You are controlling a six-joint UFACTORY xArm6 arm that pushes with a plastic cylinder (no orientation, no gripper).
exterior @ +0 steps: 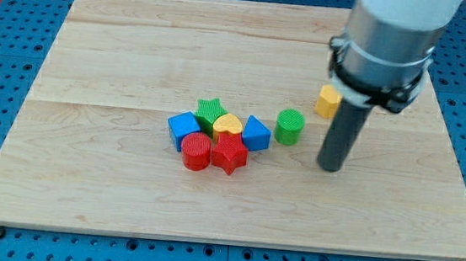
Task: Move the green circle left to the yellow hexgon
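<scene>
Red star [230, 155] and circle [196, 153] front the cluster. Our tip [330, 167], a bare rod with no fingers, rests right of the green circle [289, 126], center frame. Yellow hexagon [328, 102] sits upper right. We judge repositioning comes next.

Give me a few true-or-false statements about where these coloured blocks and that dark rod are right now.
1. The green circle touches the yellow hexagon. False: bare board shows between them.
2. My tip is toward the view's right of the green circle. True.
3. The red star lies at the view's top edge. False: it sits in the cluster near the middle.
4. The yellow heart lies between the green star and the blue block. True.
5. My tip presses the yellow hexagon. False: it stands below it, apart.
</scene>
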